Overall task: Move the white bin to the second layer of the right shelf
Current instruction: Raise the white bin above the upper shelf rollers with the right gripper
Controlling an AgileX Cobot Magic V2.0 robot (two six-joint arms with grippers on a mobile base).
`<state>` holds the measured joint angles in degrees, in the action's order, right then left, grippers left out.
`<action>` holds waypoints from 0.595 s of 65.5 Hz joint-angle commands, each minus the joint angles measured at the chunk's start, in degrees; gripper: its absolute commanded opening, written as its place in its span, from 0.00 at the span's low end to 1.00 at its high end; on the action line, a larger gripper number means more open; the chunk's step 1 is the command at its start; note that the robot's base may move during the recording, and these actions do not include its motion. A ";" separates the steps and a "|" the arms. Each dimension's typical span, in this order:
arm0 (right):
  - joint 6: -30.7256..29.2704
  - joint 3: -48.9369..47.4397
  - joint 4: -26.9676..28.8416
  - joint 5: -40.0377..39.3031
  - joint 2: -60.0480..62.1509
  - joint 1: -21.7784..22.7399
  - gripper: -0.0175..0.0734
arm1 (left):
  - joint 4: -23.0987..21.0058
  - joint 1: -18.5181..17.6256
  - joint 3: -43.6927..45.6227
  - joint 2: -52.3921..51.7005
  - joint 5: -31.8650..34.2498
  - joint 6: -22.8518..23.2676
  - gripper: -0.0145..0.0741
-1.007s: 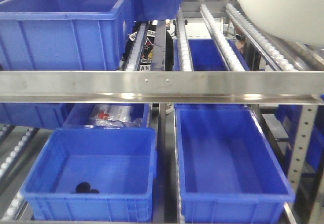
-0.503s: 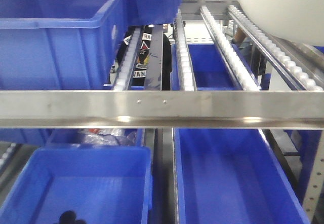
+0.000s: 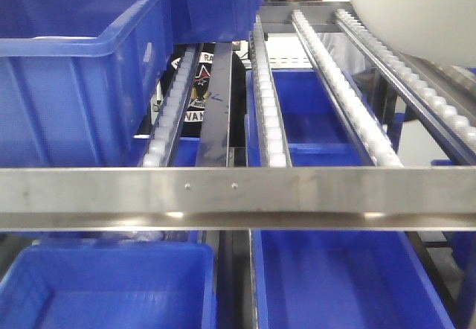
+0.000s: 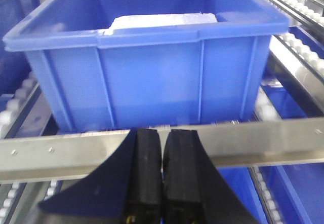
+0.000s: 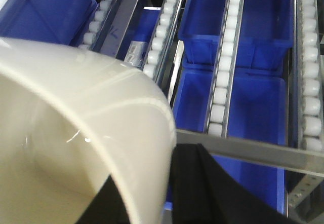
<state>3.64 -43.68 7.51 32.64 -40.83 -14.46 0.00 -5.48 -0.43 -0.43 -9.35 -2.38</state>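
Right gripper [image 5: 169, 193] at the bottom of the right wrist view, black fingers straddling the wall of the glossy cream-white plastic tub [image 5: 76, 148], one inside and one outside the rim, clamped on it. Tub held aloft, filling the lower left of that view and bulging into the upper right corner of the front view [image 3: 416, 9], above the rightmost roller rails. Beneath and beyond it, the stainless steel rack tier of sloping white-roller rails [image 3: 268, 113], bare of crates across its right half, with open gaps between rails showing large blue rectangular plastic crates [image 3: 335, 284] on the level below. Flat steel front bar with two screws [image 3: 297, 195] running across the lower frame as the near edge. Left gripper [image 4: 163, 173] at the bottom centre of the left wrist view, black pads pressed together with nothing between, hovering just before the front bar; directly behind the bar, a blue crate holding a white slab [image 4: 152, 67] occupying the left lanes.
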 commanded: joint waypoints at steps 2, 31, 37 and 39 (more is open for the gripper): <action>-0.11 -1.88 0.31 -5.37 0.28 0.44 0.25 | 0.00 -0.23 -2.11 -0.18 4.93 0.18 0.26; -0.11 -1.88 0.31 -5.37 0.28 0.44 0.25 | 0.00 -0.23 -2.11 -0.18 4.93 0.18 0.26; -0.11 -1.88 0.31 -5.37 0.28 0.44 0.25 | 0.00 -0.23 -2.11 -0.18 4.93 0.18 0.26; -0.11 -1.88 0.31 -5.37 0.28 0.44 0.25 | 0.00 -0.23 -2.11 -0.18 4.93 0.18 0.26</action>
<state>3.64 -43.68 7.51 32.64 -40.83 -14.46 0.00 -5.48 -0.43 -0.43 -9.35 -2.38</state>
